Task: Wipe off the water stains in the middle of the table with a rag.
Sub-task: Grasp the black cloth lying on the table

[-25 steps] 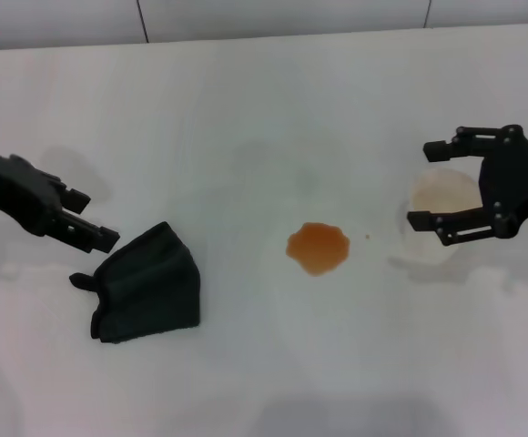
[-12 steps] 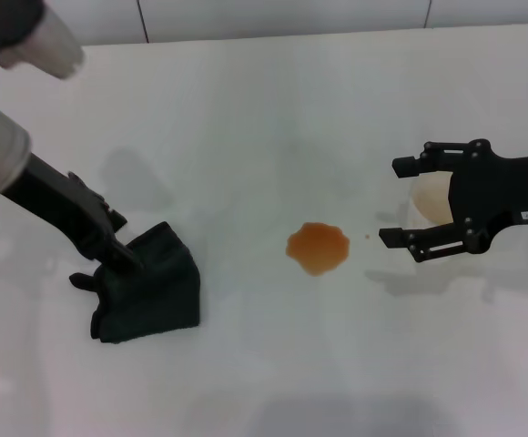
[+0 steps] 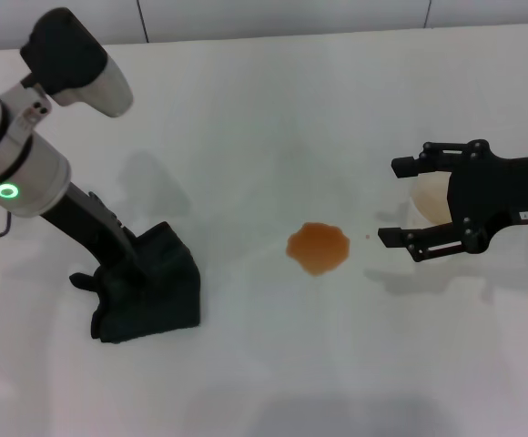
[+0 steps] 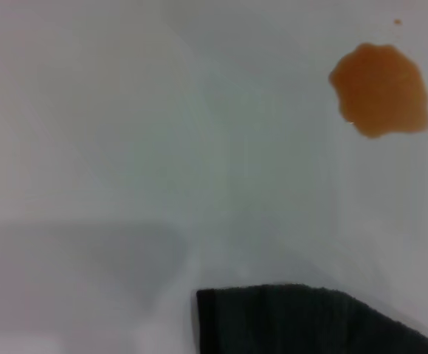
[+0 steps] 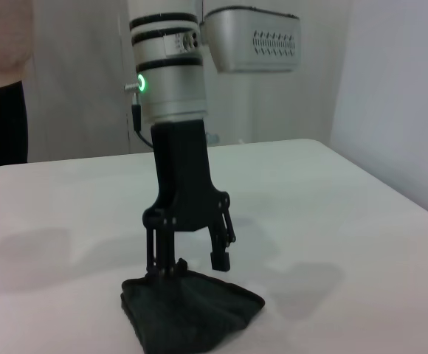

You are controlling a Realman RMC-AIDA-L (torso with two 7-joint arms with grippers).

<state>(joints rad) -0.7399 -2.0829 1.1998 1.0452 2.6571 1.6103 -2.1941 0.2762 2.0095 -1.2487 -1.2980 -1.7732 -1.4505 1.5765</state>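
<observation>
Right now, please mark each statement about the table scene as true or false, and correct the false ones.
1. The left gripper is down at the rag. True.
2. The rag covers the water stains. False: the orange blotch lies bare on the table, well apart from the rag.
3. The right gripper is open. True.
4. The right gripper holds the rag. False: it holds nothing and is beside a white cup.
5. The left gripper's fingers are fully shut on the rag. False: in the right wrist view they are open, one finger clear of the cloth.
</observation>
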